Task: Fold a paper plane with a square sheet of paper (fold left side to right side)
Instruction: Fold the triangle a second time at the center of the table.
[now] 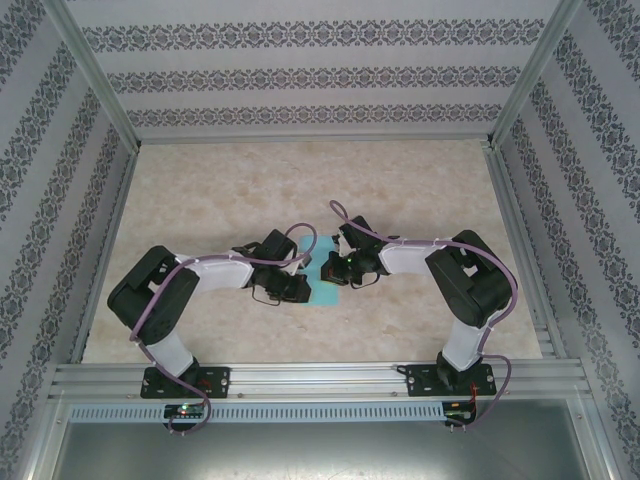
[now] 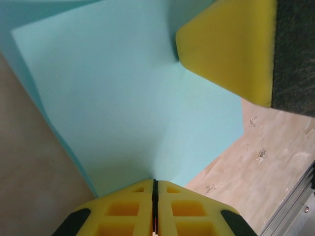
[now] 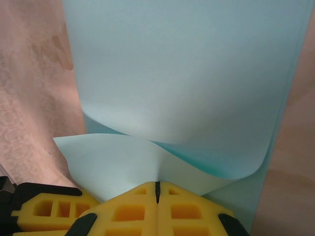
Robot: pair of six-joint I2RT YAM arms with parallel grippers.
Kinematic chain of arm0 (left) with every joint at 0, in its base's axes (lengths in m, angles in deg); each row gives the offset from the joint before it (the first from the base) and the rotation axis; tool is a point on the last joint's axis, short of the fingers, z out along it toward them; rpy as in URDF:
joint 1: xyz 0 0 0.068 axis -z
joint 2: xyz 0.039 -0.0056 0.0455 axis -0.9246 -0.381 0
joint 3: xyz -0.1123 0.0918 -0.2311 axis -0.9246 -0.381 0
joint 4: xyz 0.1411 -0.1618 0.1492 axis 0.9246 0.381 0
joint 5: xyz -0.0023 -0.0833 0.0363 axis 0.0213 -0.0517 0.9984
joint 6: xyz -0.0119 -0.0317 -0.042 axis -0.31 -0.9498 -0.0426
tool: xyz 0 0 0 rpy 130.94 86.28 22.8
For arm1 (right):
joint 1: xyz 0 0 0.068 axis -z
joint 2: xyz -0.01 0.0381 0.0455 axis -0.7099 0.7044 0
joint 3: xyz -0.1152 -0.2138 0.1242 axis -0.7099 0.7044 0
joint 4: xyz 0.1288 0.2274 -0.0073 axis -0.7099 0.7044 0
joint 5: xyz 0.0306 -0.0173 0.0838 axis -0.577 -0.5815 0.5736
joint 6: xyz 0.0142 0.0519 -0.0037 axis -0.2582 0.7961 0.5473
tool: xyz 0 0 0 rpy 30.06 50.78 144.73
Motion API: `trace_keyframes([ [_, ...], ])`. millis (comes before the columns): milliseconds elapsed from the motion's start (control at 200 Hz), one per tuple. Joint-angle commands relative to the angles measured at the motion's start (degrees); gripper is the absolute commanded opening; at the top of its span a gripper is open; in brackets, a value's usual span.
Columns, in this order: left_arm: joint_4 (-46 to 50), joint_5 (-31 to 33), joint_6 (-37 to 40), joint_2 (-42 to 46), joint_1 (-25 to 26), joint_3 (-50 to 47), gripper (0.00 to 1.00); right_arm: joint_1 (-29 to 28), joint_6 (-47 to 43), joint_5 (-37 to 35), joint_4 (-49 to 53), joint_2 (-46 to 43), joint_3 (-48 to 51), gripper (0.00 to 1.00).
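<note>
Reaching in from the near edge of the desk (image 1: 400, 190), the left arm (image 1: 200, 272) and the right arm (image 1: 425, 255) bend at the elbow and turn their wrists inward, meeting at the middle. The left pincer (image 2: 154, 184) is slightly open, at an edge of the square sheet of paper (image 2: 128, 108). The right pincer (image 3: 157, 186) is closed, nipping the sheet where it curls over itself in a soft loop. From above, the turquoise sheet sits between the two wrists, partly hidden by them, its long axis running near to far.
</note>
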Motion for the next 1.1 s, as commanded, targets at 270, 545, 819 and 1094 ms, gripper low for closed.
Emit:
trace_keyframes([
  [270, 1.57, 1.30, -2.86, 6.46, 0.36, -9.05, 0.08, 1.12, -1.35, -3.23, 5.01, 0.76, 0.19, 0.00],
  [545, 2.49, 0.32, -3.55, 13.96, -0.76, -6.01, 0.09, 1.04, -1.36, -2.89, 4.85, 0.78, -0.28, 0.00],
  [819, 1.27, -2.00, -1.69, 4.14, -0.85, 1.49, 0.08, 0.79, -1.53, -2.68, 5.08, 0.77, -0.65, 0.00],
  [1094, 2.58, 1.47, -0.49, 0.12, -0.85, 1.77, 0.08, 0.46, -1.53, -2.52, 4.91, 1.05, -1.07, 0.00],
])
